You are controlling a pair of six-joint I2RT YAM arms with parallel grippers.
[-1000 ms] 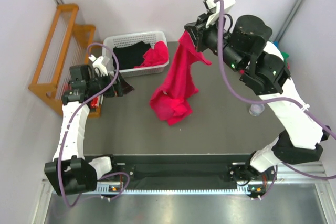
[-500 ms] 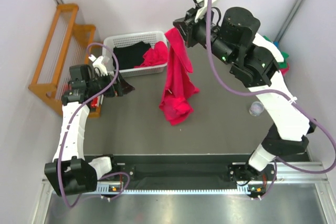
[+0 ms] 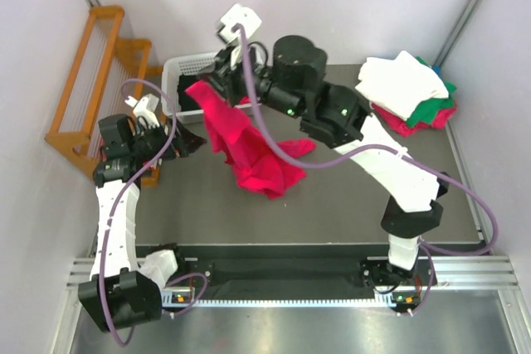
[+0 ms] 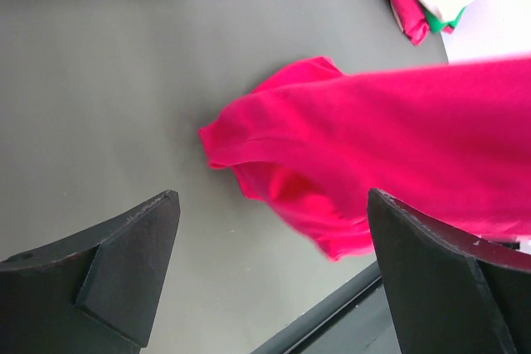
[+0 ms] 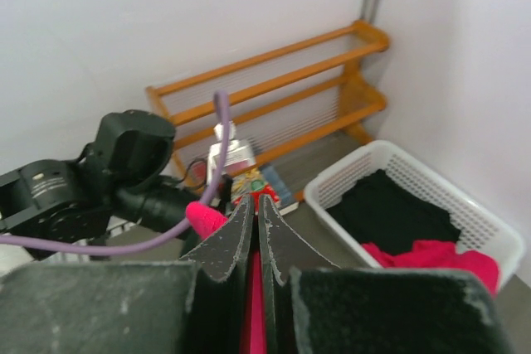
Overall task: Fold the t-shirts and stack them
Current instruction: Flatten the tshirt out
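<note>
The left tool (image 3: pixel 192 140) is waiting spread wide beside the red tee (image 3: pixel 249 151), whose lower half is bunching on the bench (image 3: pixel 332 196). It should be catching a free corner. Farther back, the right tool (image 3: pixel 209 89) is pinching the tee's top near the basket (image 3: pixel 172 72).

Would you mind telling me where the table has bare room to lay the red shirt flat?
Bare: the near strip between the red shirt and the table's front edge, stretching right. Crowded: far right, the folded stack; far left, the basket.
</note>
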